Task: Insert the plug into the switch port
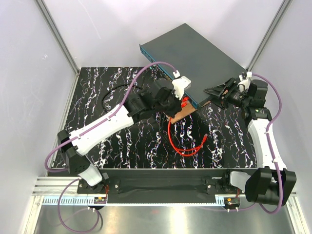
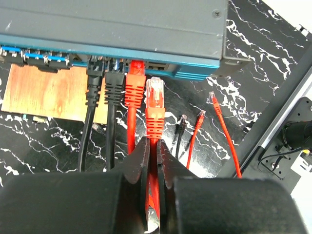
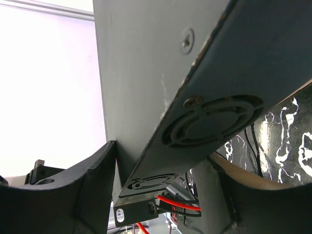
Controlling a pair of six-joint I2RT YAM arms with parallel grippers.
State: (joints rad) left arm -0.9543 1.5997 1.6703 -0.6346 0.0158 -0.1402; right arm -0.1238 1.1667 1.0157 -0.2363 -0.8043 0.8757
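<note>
Left hand is clamped on the red cable just behind the plug. That leaves the clear tip free and aimed at the switch port, just right of a seated red connector. The plug is near the teal face, not yet in. Right hand straddles the switch at its right end, probably to brace it against your push; you cannot tell whether it squeezes.

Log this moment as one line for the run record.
phase: pre-insertion | left gripper: shut on plug | plug: just short of switch port, unseated | right gripper: holding switch end
</note>
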